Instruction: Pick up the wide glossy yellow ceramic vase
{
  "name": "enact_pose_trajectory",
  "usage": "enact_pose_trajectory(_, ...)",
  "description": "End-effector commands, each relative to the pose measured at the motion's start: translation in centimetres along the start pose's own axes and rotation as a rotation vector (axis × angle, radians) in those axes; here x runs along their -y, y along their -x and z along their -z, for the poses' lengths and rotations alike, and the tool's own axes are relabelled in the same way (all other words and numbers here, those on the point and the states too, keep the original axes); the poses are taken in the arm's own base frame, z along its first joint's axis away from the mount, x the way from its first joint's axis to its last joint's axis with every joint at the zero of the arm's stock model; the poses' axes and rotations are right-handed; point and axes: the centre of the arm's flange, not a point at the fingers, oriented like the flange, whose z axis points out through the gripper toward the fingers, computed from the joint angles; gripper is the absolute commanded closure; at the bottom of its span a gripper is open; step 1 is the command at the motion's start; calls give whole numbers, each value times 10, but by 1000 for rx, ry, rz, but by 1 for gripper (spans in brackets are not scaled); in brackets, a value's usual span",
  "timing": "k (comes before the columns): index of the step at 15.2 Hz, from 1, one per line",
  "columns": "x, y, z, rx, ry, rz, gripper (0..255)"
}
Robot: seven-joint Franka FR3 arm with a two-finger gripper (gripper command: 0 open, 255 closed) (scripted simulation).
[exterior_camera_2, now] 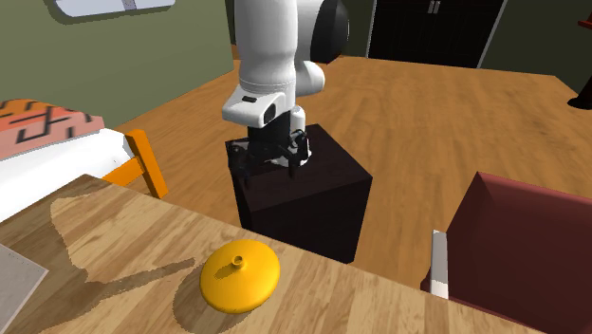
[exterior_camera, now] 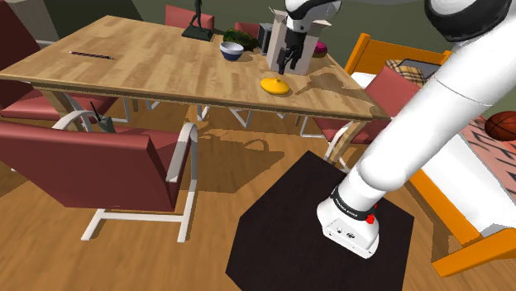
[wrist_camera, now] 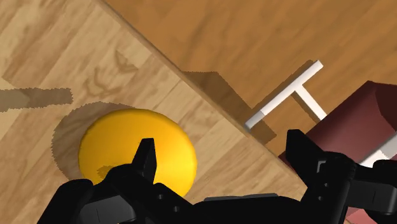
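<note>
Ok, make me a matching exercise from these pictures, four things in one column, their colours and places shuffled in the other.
1 vase
2 bowl
3 ball
4 hand

A black, open, above the table
B yellow, near the table's edge
C orange-brown, shoulder view's right edge
D pale, farther in on the table

Pairs: 1-B, 2-D, 3-C, 4-A

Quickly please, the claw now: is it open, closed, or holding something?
Claw: open, holding nothing. The yellow vase sits on the table below it, not clasped.
</note>
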Motion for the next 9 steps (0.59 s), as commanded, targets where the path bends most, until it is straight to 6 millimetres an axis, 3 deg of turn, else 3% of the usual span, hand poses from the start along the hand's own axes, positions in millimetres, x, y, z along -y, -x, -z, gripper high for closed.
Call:
enact_pose_trajectory(1,-18,-15,-10,-12,-6,2,0)
enact_pose_trajectory(9,-91,-79,-45,-57,-35,6,0)
